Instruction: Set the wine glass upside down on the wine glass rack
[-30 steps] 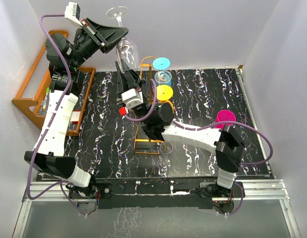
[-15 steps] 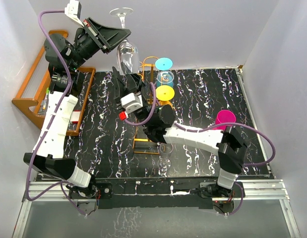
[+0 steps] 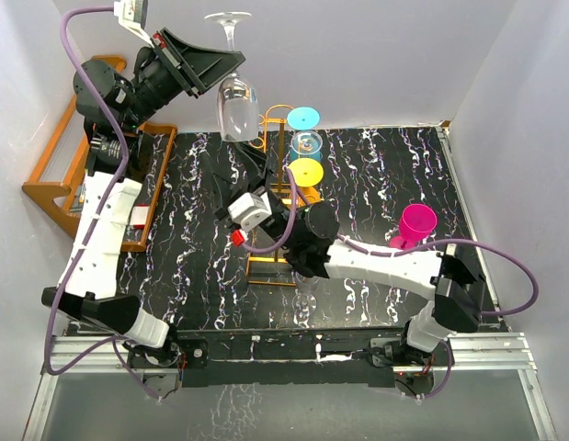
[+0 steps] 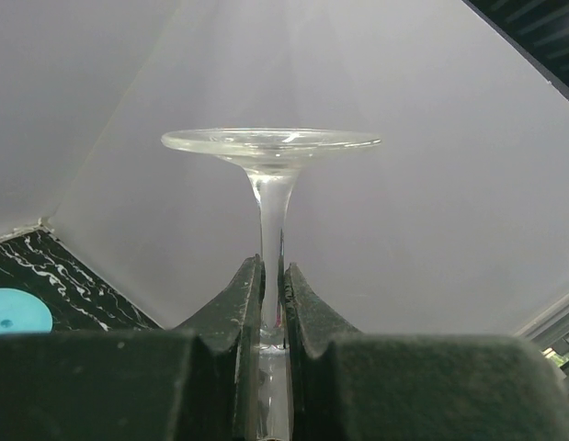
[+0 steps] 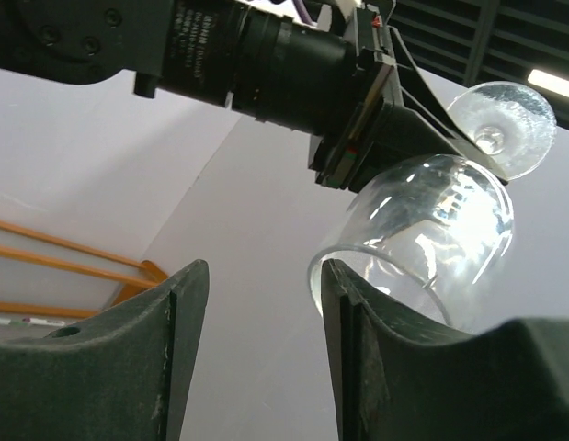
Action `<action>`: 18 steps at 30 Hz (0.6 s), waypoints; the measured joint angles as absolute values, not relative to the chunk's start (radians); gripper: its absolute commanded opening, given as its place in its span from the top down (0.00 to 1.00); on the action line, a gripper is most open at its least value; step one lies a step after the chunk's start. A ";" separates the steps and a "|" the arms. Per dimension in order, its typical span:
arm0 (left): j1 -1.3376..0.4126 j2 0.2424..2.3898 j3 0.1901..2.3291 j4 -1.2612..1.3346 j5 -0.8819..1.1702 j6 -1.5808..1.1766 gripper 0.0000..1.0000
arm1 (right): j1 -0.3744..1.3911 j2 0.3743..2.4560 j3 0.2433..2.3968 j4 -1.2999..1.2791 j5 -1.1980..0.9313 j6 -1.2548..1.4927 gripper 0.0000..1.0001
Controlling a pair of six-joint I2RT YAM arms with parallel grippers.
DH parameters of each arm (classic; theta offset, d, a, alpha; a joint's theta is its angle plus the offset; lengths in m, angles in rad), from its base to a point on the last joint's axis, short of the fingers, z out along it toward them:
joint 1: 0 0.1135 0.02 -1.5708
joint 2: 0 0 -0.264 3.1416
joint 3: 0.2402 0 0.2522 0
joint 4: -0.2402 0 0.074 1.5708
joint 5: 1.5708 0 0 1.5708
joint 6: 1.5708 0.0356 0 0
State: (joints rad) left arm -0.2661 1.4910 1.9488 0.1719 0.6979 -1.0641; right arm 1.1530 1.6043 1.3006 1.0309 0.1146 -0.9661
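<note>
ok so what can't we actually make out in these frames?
- wine glass rack: top view, the right arm covers its middle, so free hooks cannot be counted.
- wine glass: left wrist view, the bowl is hidden behind the left pincer; only stem and foot show.
- Rim-to-rack gap: right wrist view shows the rim, but the rack is out of frame.
- wooden shelf: top view, contents too small, partly under the left arm.

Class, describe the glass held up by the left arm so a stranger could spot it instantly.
Find the golden wire rack on the black marbled table. Above its far end, the left gripper pinches a clear wine glass by the stem. Only this one is held in mid-air, foot up.
</note>
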 measured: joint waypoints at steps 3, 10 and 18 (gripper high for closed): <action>-0.267 1.485 1.955 0.166 0.694 -1.042 1.00 | 1.164 1.568 1.258 1.000 0.099 -0.967 0.45; -0.271 1.474 2.025 0.102 0.668 -0.805 1.00 | 1.191 1.452 1.119 0.934 0.076 -0.976 0.44; -0.265 1.337 1.892 0.110 0.625 -0.307 1.00 | 1.230 1.241 1.028 0.865 0.077 -1.018 0.43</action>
